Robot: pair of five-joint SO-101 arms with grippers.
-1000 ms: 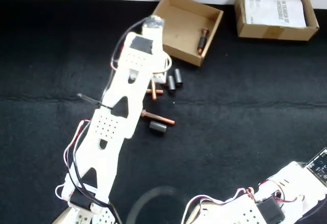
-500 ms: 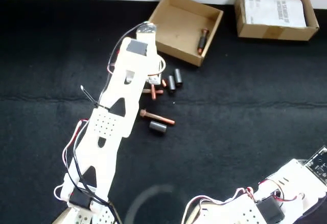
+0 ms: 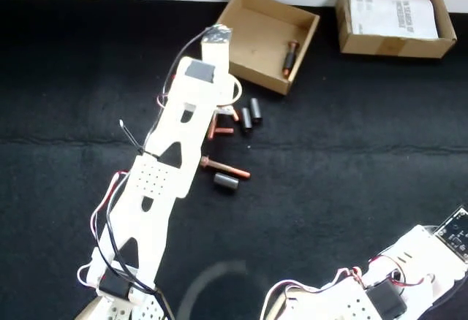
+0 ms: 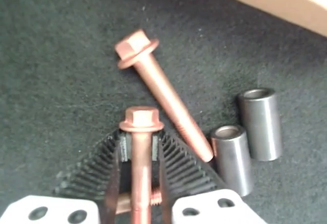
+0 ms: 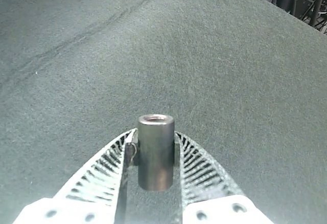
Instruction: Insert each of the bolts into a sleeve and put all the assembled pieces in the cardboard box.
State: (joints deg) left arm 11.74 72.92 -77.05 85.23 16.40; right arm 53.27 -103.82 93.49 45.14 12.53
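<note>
My left gripper (image 4: 139, 139) is shut on a copper bolt (image 4: 140, 157), head pointing away from the wrist. A second bolt (image 4: 163, 101) lies slanted just beyond it, its tip beside two dark sleeves (image 4: 232, 157) (image 4: 260, 124). In the high view the left arm (image 3: 168, 166) stretches to the cluster of bolts and sleeves (image 3: 246, 119) in front of the open cardboard box (image 3: 248, 24), which holds one assembled piece (image 3: 291, 55). My right gripper (image 5: 155, 134) is shut on an upright dark sleeve (image 5: 155, 155) above bare mat; the right arm (image 3: 409, 276) sits at the near right corner.
Another bolt (image 3: 225, 168) and a sleeve (image 3: 226, 182) lie on the black mat nearer the arms' bases. A second cardboard box (image 3: 351, 41) with a printed sheet stands at the far right. The mat's right half is open.
The left wrist swung slightly left, then back. The bolt at its gripper now lies slanted instead of straight. The right arm slipped a little toward the near right corner.
</note>
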